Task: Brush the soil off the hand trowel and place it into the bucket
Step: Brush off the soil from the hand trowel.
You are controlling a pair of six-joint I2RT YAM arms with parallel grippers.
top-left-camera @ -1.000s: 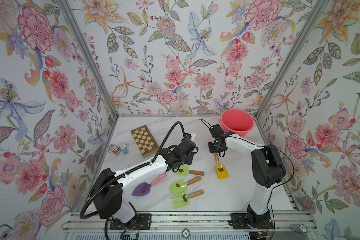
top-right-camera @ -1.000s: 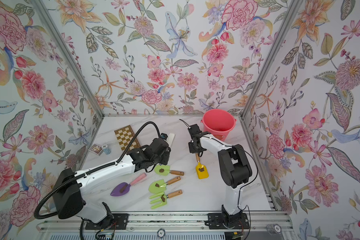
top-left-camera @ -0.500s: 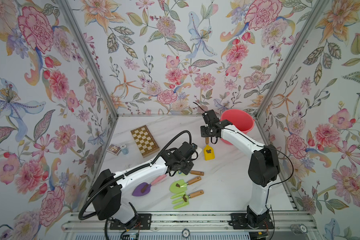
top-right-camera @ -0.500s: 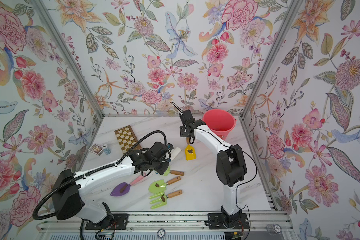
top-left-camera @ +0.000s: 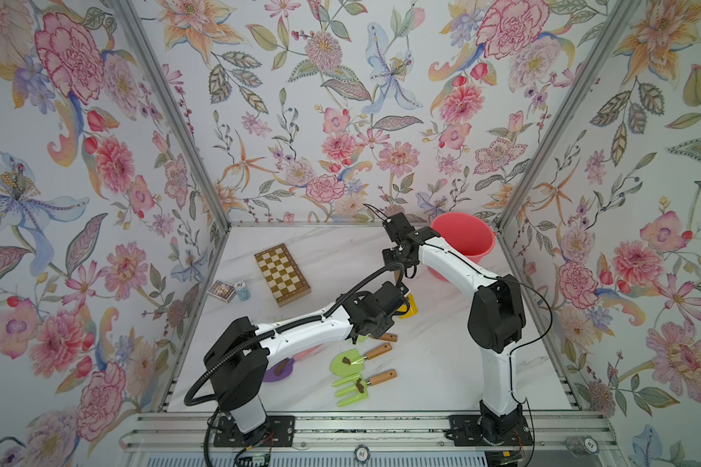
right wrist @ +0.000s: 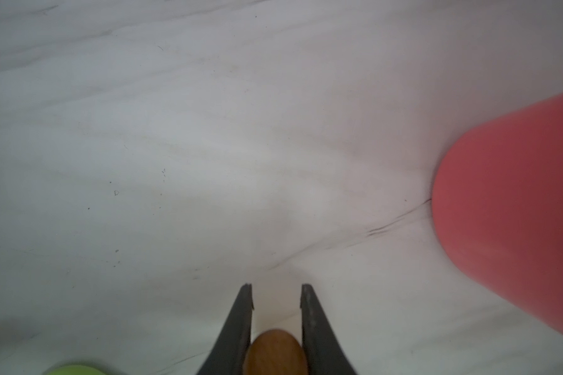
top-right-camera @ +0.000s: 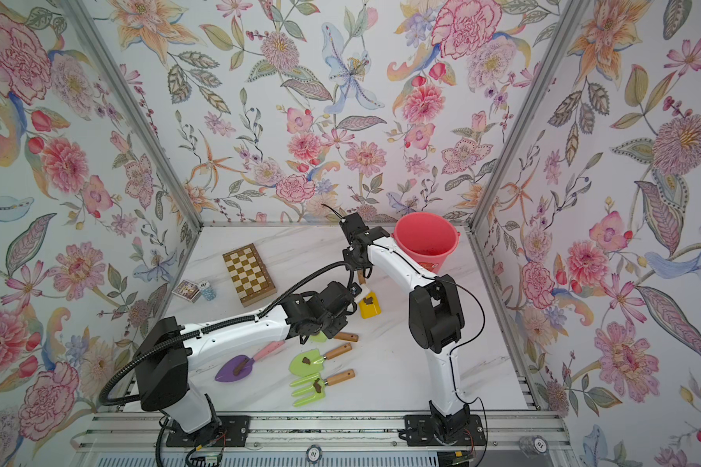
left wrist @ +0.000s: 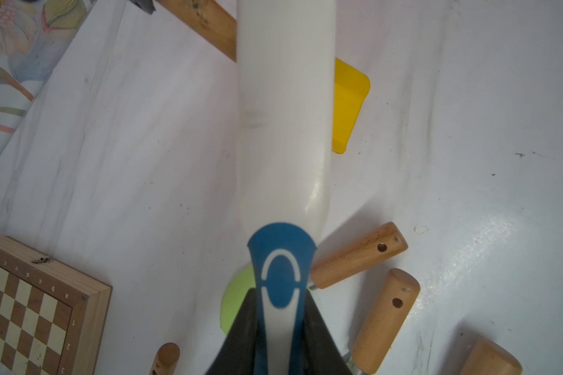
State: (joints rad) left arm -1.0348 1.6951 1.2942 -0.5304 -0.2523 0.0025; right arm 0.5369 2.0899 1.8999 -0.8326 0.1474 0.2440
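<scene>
The hand trowel (top-right-camera: pixel 370 308), with its yellow plastic blade and plain wooden handle, was up near the back of the white marble-look table (top-right-camera: pixel 385 364) in both top views. The right gripper (top-right-camera: pixel 357 270) pinched its handle, and it sat near the round coral-pink plastic bucket (top-right-camera: pixel 425 236). A dark brown lump of soil (top-right-camera: pixel 367 300) sat on the blade. The left gripper (top-right-camera: pixel 351 292) had reached right up beside the blade. From above I could not see its jaws, nor tell whether the blade tip touched the table.

In the left wrist view, that claw was clamped on a white plastic brush (left wrist: pixel 281 269) with a blue grip patch. The brush's white body covered most of the yellow blade, hiding the soil and any bristles.

In the right wrist view, the jaws stood narrow, gripping the rounded wooden handle end. The blade was out of frame, and the bucket was only a blurred pink wall at the edge.

I judged the brushing step to be in hand. The next move called for a sweep across the blade to knock the lump off, then a short carry over the bucket's rim.
</scene>
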